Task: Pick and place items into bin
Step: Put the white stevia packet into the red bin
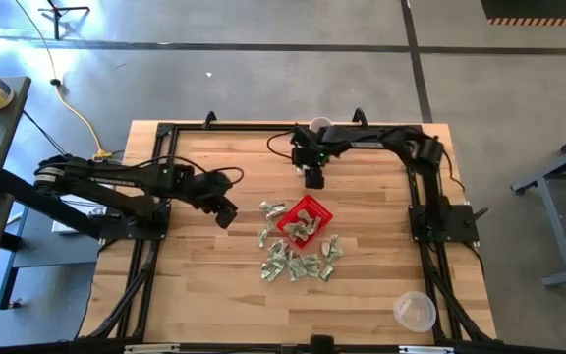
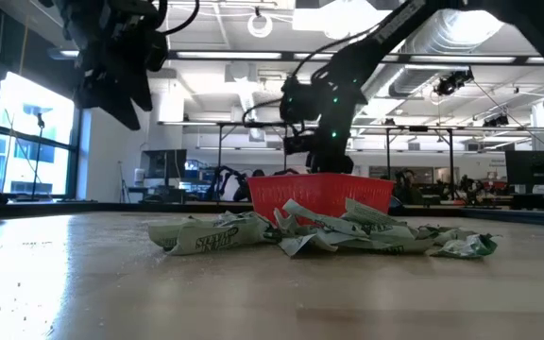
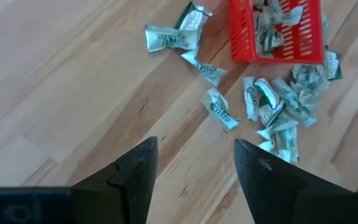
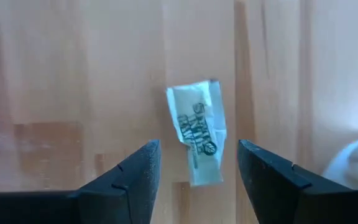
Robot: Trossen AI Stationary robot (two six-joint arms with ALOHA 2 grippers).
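Observation:
The red bin point(image 1: 305, 218) stands mid-table with a few crumpled green-and-white items point(image 3: 271, 25) inside it. Several more items point(image 1: 295, 262) lie loose on the wood on its near side and left, also seen in the low view point(image 2: 329, 232). My left gripper point(image 1: 226, 213) hovers open to the left of the bin, its fingers point(image 3: 135, 171) above bare wood. My right gripper point(image 1: 313, 178) hangs open beyond the bin's far side, above a single item point(image 4: 197, 127) that lies flat on the table between its fingertips' lines of sight.
A clear plastic cup point(image 1: 414, 312) stands near the table's near right corner. A white mug point(image 1: 320, 125) sits at the far edge, its rim showing beside my right gripper point(image 4: 353, 163). Bare wood lies on the table's left and near sides.

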